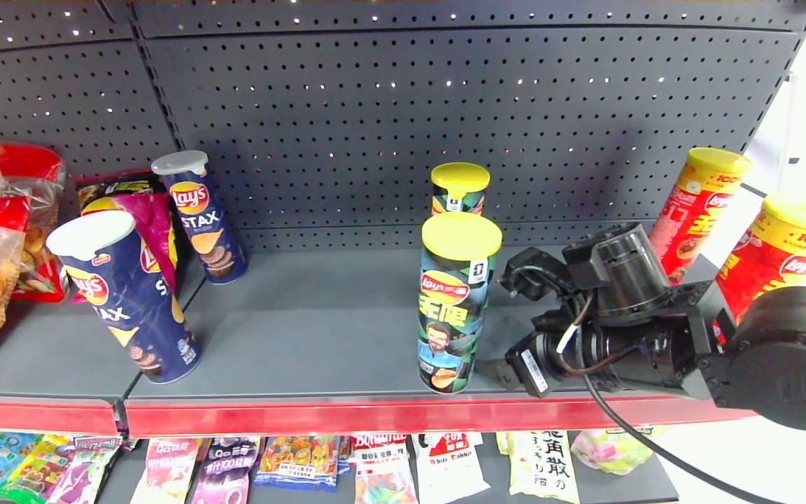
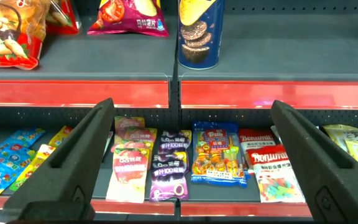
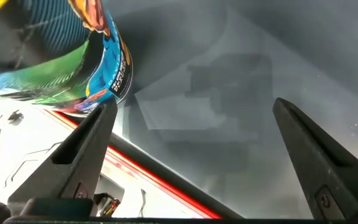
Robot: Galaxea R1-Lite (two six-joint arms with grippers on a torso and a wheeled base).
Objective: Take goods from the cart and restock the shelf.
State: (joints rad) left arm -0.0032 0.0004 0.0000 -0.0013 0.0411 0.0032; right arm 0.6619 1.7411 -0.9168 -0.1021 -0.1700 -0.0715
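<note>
The green can (image 1: 459,304) stood on the shelf (image 1: 319,329) close to its red front lip, at six o'clock of a matching can (image 1: 459,187), so I took that placement as done. Its long axis ran straight up, with the yellow lid on top and the printed face turned out toward the aisle. The right gripper (image 3: 194,104) sat at the can's three o'clock, jaws spread and holding nothing, the can just beside one jaw. The left gripper (image 2: 191,104) faced the candy packets (image 2: 216,152), jaws likewise released. What was left, I'd judge, was fetching more goods from the cart.
</note>
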